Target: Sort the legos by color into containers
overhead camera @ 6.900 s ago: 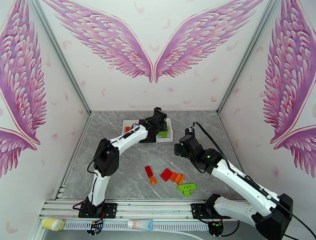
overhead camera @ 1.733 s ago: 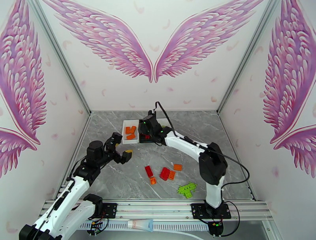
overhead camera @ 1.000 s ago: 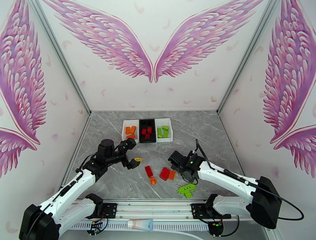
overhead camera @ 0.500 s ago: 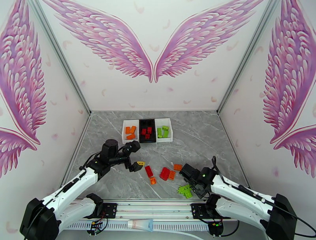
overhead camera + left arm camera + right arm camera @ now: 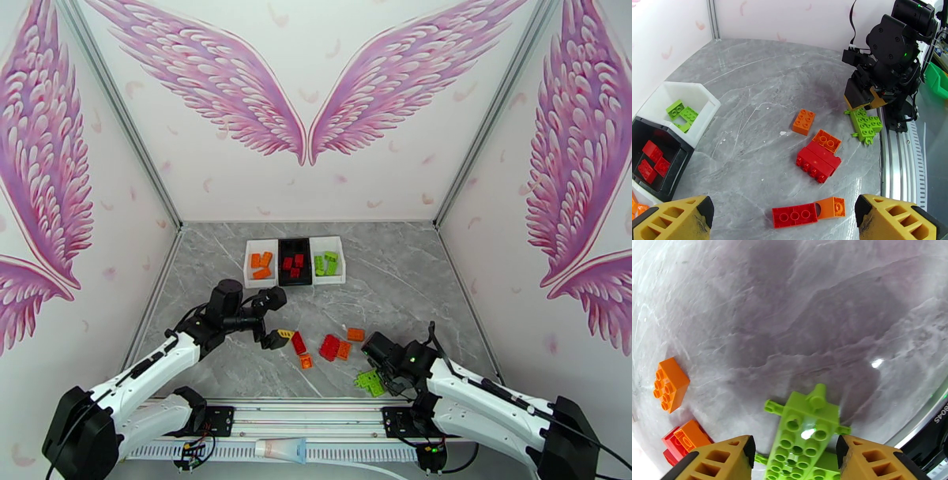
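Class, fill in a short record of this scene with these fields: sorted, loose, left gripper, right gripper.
sorted: left white tray orange, black middle tray red, right white tray green
loose: two red legos, three orange legos, one green piece
left gripper: open, beside the long red brick
right gripper: jaws straddle the green piece; grip unclear

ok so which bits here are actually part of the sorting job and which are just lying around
Part of the job: loose lime green piece, red bricks, orange bricks, three joined trays, already part filled.
Just lying about: tube by the near rail, wing pictures on the walls.
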### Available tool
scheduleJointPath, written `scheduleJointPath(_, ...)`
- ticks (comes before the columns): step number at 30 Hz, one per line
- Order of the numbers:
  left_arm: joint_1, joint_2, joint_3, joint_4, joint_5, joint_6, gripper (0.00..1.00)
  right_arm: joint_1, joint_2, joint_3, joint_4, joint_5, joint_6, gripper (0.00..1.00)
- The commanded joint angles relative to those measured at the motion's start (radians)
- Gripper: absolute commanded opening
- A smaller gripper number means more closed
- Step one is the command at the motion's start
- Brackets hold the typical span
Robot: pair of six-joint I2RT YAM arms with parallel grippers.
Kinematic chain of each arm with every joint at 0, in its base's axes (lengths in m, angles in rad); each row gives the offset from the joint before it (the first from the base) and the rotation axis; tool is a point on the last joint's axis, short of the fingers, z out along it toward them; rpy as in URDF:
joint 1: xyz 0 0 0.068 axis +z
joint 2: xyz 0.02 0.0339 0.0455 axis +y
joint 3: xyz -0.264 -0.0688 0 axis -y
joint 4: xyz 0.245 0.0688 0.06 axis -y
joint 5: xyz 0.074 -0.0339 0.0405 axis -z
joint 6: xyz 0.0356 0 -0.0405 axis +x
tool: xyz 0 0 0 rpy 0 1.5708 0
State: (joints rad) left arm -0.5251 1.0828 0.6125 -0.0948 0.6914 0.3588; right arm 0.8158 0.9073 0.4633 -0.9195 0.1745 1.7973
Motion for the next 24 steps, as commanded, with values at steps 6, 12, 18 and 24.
scheduleJointPath(6,-0.005,0.021,0.032,0.02,0.009,-0.024,0.99,-0.03,0.054,-0.012,0.057,-0.026,-0.041,0.5)
scheduleJointPath(12,-0.003,0.026,0.03,0.02,0.005,-0.019,0.99,-0.038,0.098,-0.014,0.089,-0.033,-0.052,0.49)
scheduleJointPath(18,-0.003,0.029,0.021,0.034,-0.032,-0.047,0.99,-0.056,0.165,0.002,0.103,-0.044,-0.071,0.45)
scheduleJointPath(24,-0.001,0.016,0.0,0.092,-0.043,-0.077,0.99,-0.068,0.21,0.069,0.074,-0.012,-0.133,0.34)
